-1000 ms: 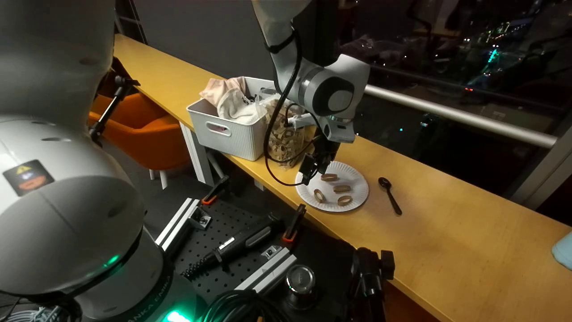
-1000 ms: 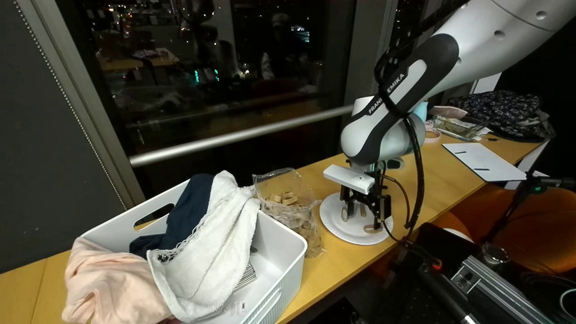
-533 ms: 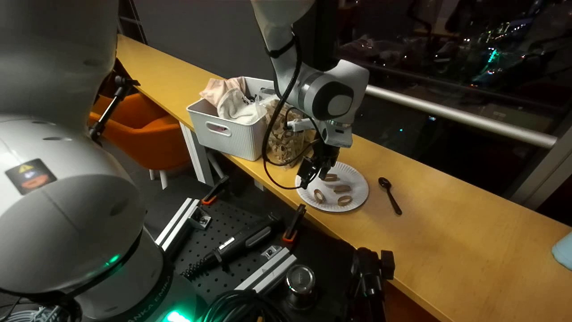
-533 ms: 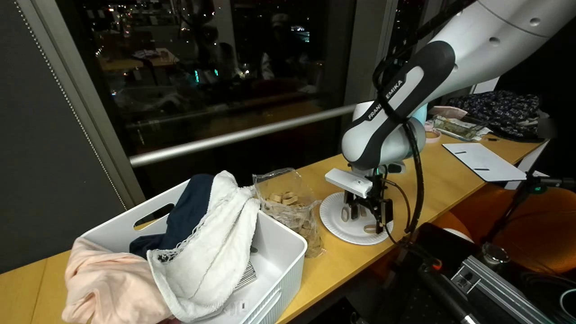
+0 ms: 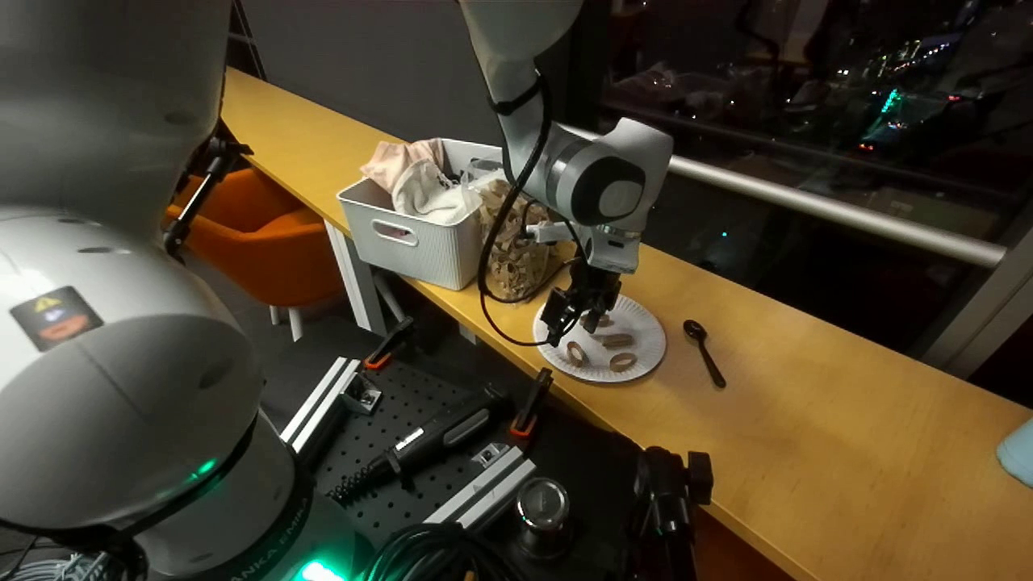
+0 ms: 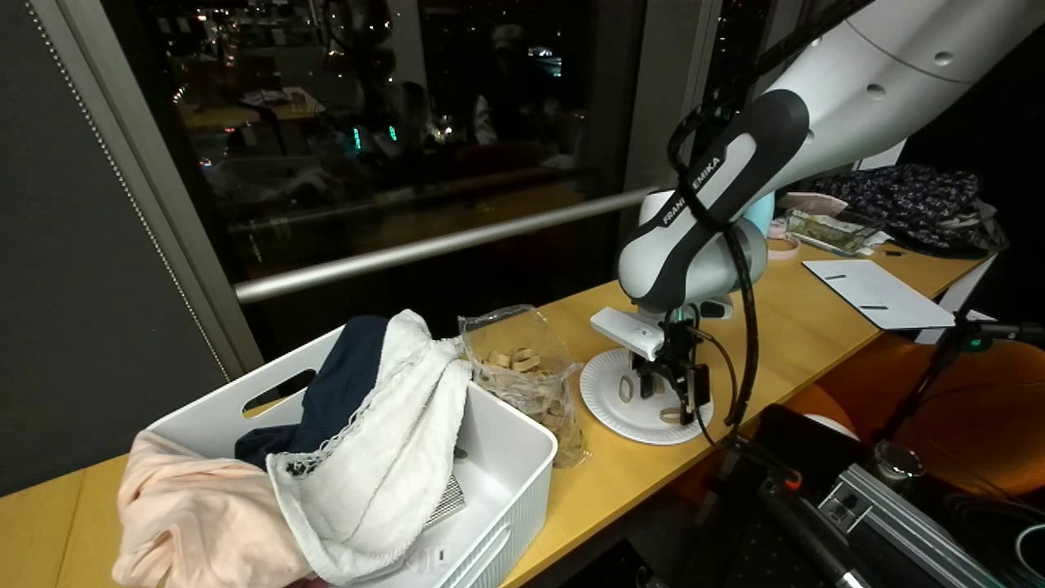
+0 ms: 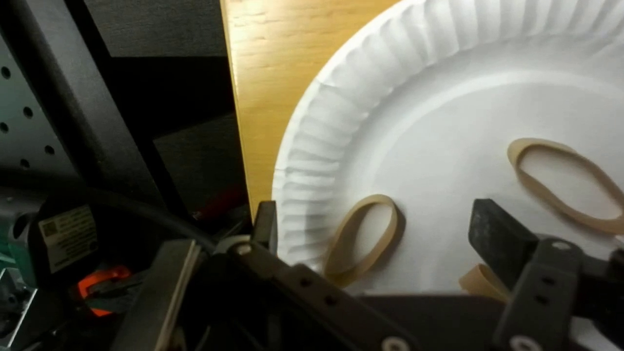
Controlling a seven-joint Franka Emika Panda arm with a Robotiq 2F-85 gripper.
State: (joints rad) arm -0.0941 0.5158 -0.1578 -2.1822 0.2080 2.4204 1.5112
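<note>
My gripper (image 7: 375, 220) is open and empty, low over a white paper plate (image 7: 463, 146). It also shows in both exterior views (image 5: 575, 329) (image 6: 668, 400). In the wrist view a tan band ring (image 7: 345, 248) lies on the plate between the two fingers, touching neither. It sits near the plate rim on the table-edge side. A second tan ring (image 7: 482, 282) is partly hidden behind the right finger. A third ring (image 7: 529, 181) lies farther right. In an exterior view several tan rings, such as this front one (image 5: 622, 368), rest on the plate.
A clear plastic bag of tan rings (image 5: 516, 258) stands beside the plate, against a white basket (image 5: 420, 246) with cloths (image 6: 392, 457). A black spoon (image 5: 704, 353) lies on the wooden table (image 5: 807, 403). The table edge runs close to the plate. A black cable (image 5: 492, 298) hangs by the gripper.
The arm and gripper have moved down a little toward the plate, and the gripper now partly hides a ring in an exterior view. The gripper stays open. The rings and plate have not moved.
</note>
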